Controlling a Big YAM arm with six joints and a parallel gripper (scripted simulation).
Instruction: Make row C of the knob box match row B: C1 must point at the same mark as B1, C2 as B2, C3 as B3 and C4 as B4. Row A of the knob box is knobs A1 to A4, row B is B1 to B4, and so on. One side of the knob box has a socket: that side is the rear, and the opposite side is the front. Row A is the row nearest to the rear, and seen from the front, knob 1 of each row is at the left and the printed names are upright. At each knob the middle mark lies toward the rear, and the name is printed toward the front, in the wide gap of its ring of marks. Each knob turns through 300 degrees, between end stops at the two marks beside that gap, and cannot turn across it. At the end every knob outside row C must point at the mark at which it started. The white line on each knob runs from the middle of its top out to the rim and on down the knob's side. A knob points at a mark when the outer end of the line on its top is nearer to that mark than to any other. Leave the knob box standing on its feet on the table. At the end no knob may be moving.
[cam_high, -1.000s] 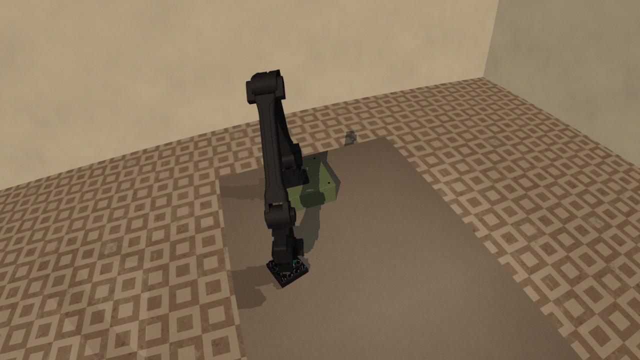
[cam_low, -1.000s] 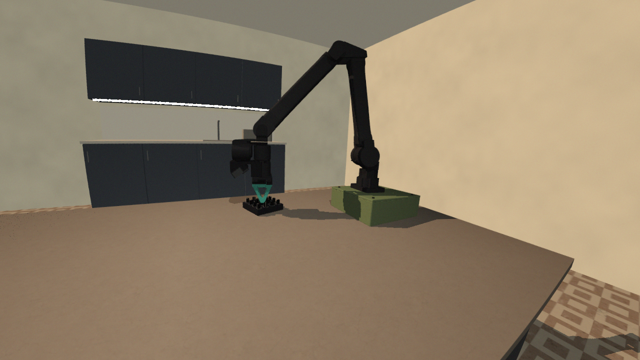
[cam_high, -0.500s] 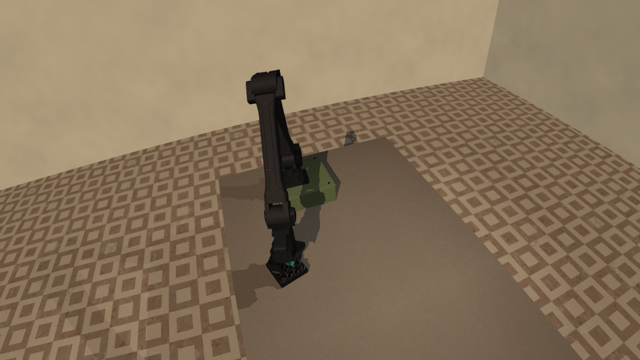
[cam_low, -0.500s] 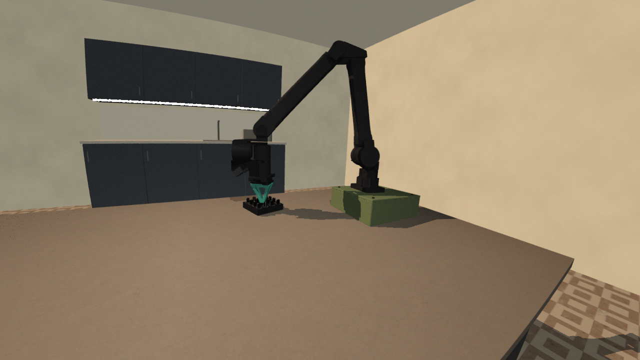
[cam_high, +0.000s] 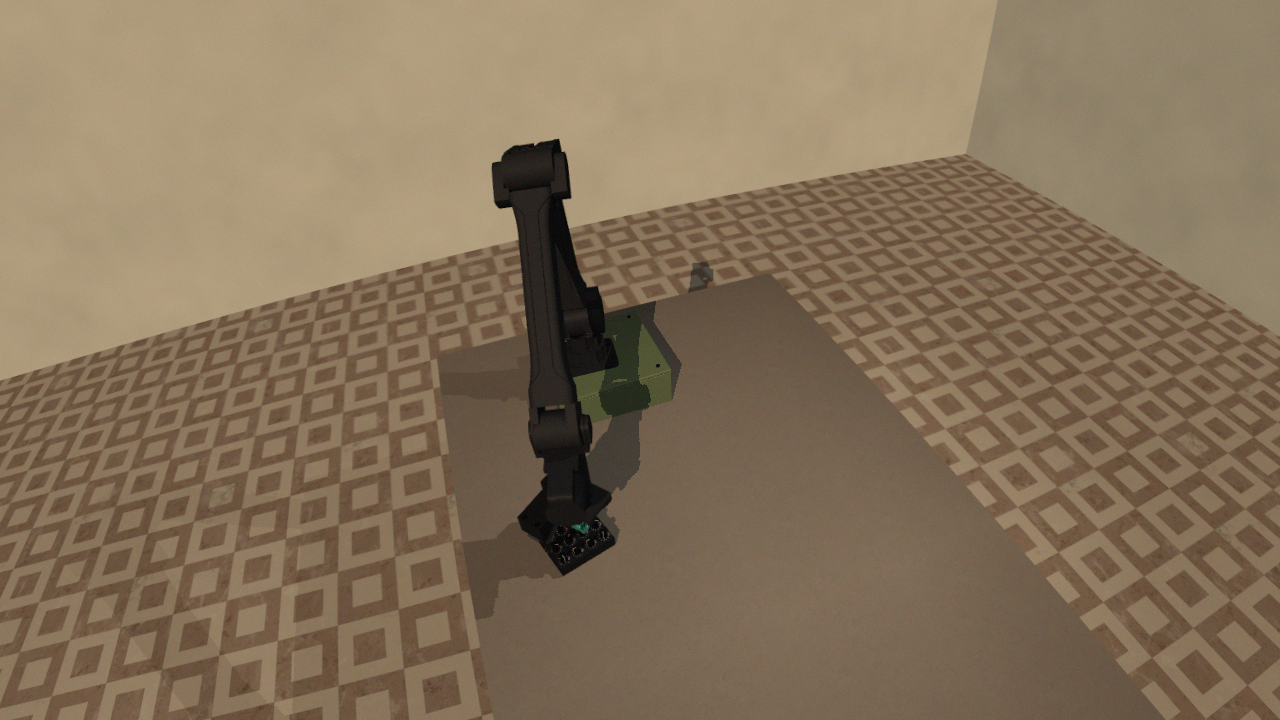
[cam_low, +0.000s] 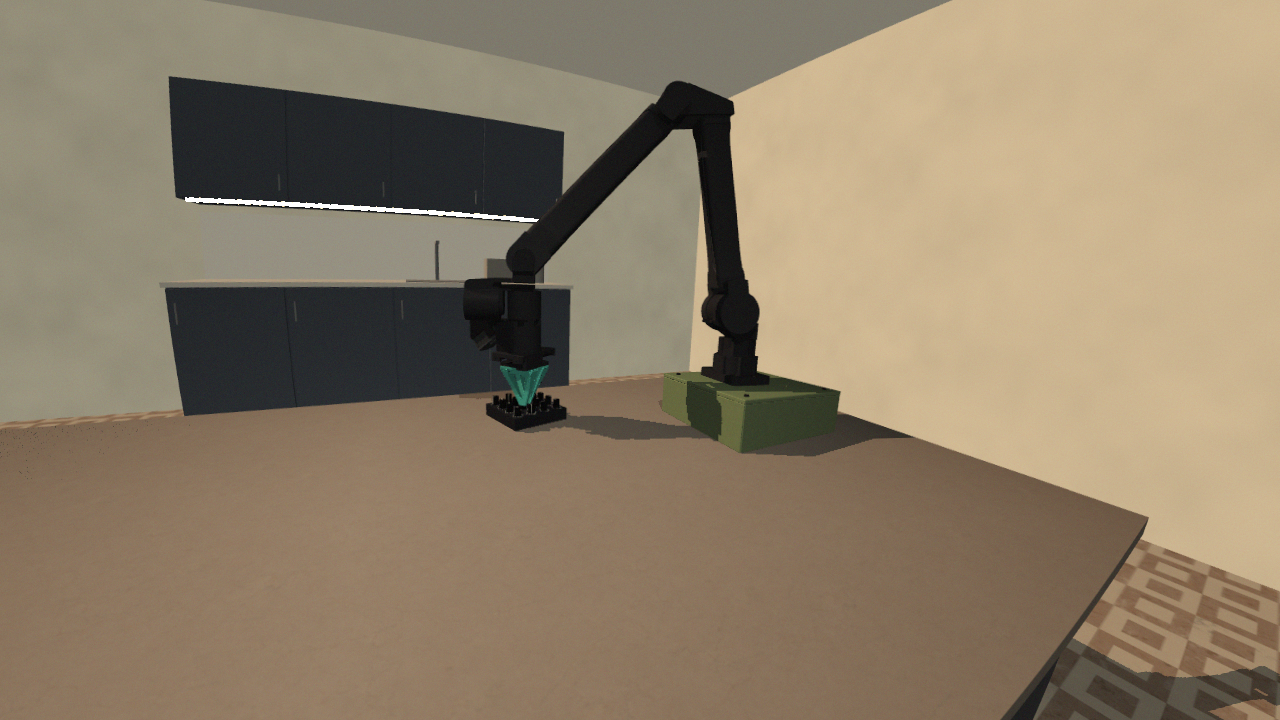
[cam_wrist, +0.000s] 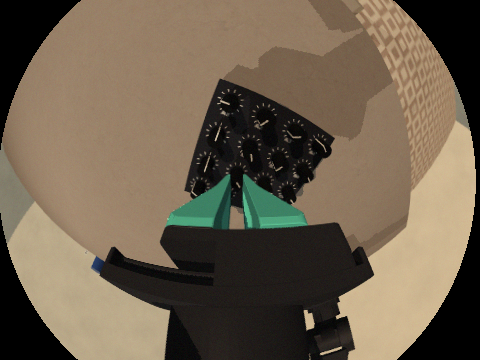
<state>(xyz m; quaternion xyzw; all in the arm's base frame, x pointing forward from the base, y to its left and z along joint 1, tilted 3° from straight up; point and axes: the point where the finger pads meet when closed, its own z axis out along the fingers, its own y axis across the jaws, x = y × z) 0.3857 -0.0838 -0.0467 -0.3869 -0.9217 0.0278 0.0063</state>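
The black knob box (cam_high: 572, 560) (cam_low: 528, 419) (cam_wrist: 238, 126) stands on the brown table, near its left edge in the top view. It carries several rows of black knobs with white lines. My gripper (cam_high: 585, 529) (cam_low: 523, 397) (cam_wrist: 236, 180) points straight down onto the box, and its teal fingers are shut on one knob. In the wrist view that knob sits in the second column from the left, in the part of the box nearest the camera. The fingers hide the knob's line, and the printed names are too small to read.
The arm's olive-green base block (cam_high: 637, 380) (cam_low: 760, 413) stands on the table behind the box. The table's left edge (cam_high: 465, 555) runs close beside the box. Dark kitchen cabinets (cam_low: 295, 344) stand beyond the table's far edge.
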